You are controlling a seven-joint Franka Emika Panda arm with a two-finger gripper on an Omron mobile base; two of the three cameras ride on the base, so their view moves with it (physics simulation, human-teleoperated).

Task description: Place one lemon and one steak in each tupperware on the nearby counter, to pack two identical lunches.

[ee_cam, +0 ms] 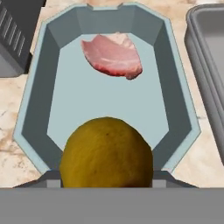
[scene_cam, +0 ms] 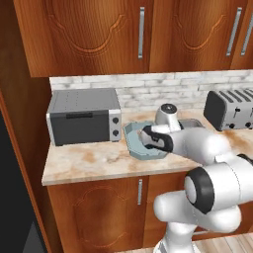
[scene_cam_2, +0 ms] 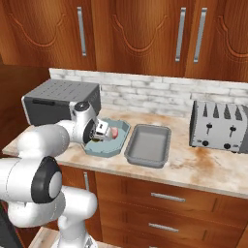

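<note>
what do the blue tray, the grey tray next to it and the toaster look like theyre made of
Pale blue-grey tray with clipped corners: probably plastic, matte and uniformly coloured. Darker grey rectangular tray: plastic or dull metal; flat shading leaves it open. Silver four-slot toaster: looks like brushed metal, with a pale sheen and dark slots.

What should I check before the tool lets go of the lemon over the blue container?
1. Lemon held in the tool: ok.
2. Tool above the blue container, not the counter: ok.
3. Steak already inside that container: ok.
4. Bare floor below the lemon, apart from the steak: ok.
5. Height above the container floor: cannot tell.
6. Grey container beside it has no food in it: ok.
</note>
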